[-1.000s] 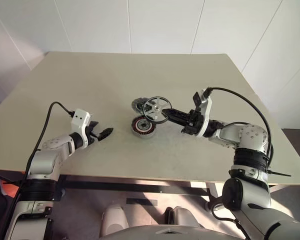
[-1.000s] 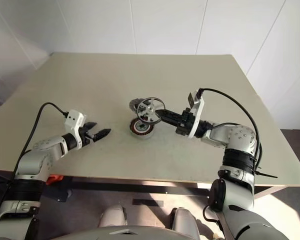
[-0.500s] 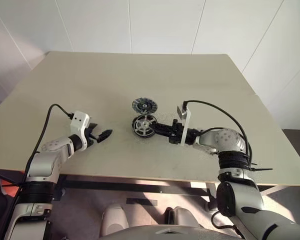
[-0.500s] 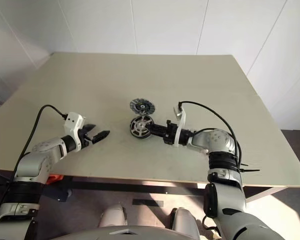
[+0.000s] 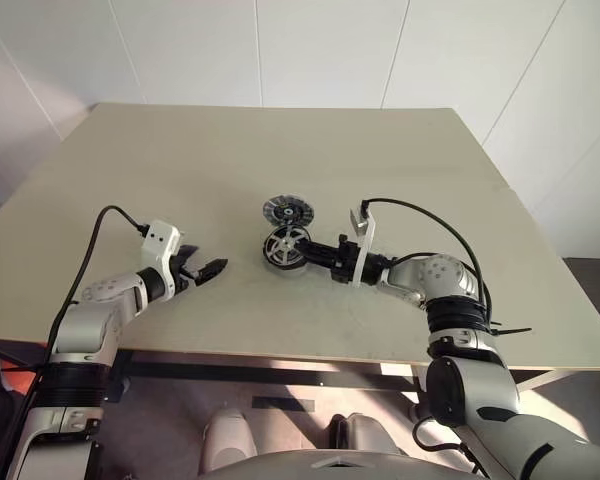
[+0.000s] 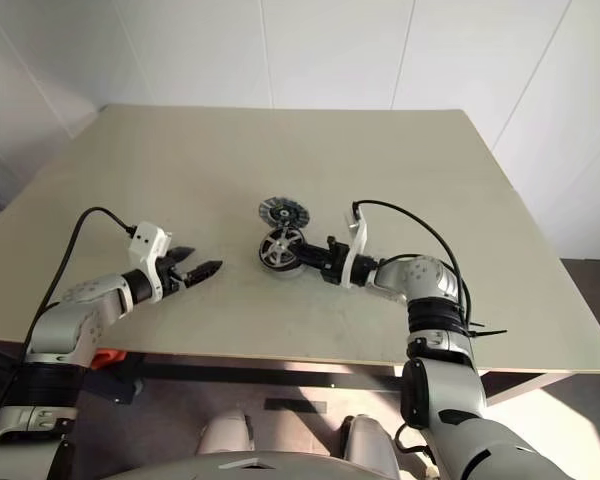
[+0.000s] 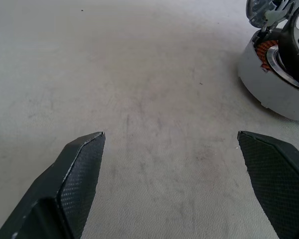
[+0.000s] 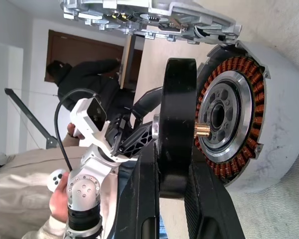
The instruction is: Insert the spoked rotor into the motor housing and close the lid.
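The motor housing [image 8: 249, 124], a grey cup ringed with copper-red windings, lies mid-table. My right gripper [image 5: 312, 249] is shut on the dark rim of the spoked rotor [image 8: 177, 124], holding it right over the housing's mouth. The rotor's brass shaft points at the central hub, and the rim stands just outside the cup. The lid [image 5: 285, 210], a dark finned disc, stands upright at the housing's back edge. My left gripper [image 5: 211, 268] hovers open over bare table to the left of the housing [image 7: 271, 84], with nothing between its fingers [image 7: 79, 164].
The beige table [image 5: 180, 170] has a front edge close to both arms. In the right wrist view a person in dark clothing [image 8: 84, 82] stands beyond the table.
My right gripper has brought the rotor down and slightly left, from above the lid and housing to the housing's mouth. The left arm has stayed still.
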Tool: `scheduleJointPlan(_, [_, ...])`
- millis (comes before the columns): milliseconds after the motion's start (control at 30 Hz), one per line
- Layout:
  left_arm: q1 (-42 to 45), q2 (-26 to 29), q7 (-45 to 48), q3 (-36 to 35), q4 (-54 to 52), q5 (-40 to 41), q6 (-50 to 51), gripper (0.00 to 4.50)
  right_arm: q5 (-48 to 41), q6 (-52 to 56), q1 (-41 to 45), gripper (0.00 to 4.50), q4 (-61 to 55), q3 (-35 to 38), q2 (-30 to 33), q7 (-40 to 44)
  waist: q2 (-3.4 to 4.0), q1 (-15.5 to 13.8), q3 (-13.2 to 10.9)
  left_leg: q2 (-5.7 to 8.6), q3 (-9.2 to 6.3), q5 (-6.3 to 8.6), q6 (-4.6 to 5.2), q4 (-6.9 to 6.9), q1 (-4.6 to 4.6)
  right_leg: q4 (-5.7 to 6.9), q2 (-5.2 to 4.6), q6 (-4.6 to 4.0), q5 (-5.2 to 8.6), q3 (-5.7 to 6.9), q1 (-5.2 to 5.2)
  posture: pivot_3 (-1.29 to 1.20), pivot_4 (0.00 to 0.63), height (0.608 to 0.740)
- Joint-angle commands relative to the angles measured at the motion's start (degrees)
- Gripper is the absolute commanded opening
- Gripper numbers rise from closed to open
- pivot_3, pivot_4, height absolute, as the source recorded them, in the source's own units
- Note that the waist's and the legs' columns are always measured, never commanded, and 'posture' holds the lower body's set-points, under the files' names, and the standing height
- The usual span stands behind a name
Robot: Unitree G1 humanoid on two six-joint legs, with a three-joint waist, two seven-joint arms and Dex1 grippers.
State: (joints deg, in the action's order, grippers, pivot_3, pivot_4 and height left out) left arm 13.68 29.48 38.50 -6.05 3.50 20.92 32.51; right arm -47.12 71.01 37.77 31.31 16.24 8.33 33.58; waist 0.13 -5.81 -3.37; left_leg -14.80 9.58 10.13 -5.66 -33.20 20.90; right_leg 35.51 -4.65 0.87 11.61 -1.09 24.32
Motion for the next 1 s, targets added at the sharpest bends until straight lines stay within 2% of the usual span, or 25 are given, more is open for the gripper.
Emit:
scheduleJointPlan(33, [0.9,0.8,0.2,-0.4,-2.1,0.0,-0.5,4.5,0.4,-2.1,2.6,0.34,1.1,0.5,-0.6,0.9,0.0,0.1,0.0,0.0,0.0,0.0,0.0,-0.01,0.0,0.01,0.0,0.0,0.0,0.0,0.0,0.0,0.0,0.74])
scheduleJointPlan(500, [0.7,1.0,0.0,-0.6,-2.2,-0.2,-0.6,4.5,1.8,-1.6,2.2,0.34,1.4,-0.4,-1.5,2.2,-0.01,0.1,0.0,0.0,-0.01,-0.01,0.01,-0.01,-0.01,0.04,0.0,0.0,0.0,0.01,0.0,0.0,0.0,0.74])
scheduleJointPlan(733, [1.0,1.0,0.0,-0.5,-1.7,-0.6,-0.9,4.5,1.0,-2.2,1.4,2.61,-2.8,-0.4,-1.6,3.1,-0.02,0.1,0.0,0.0,-0.01,-0.01,0.01,-0.02,-0.01,0.04,0.0,0.0,0.0,0.01,0.0,0.0,0.0,0.74])
scheduleJointPlan(1000, [0.9,0.7,0.0,-0.5,-1.7,-0.8,-1.0,4.5,0.9,-3.8,1.5,2.61,-3.6,1.3,-0.4,3.0,-0.02,0.1,0.0,0.0,-0.02,-0.03,0.02,-0.03,-0.01,0.09,0.0,0.0,0.0,0.01,-0.01,0.0,0.0,0.74])
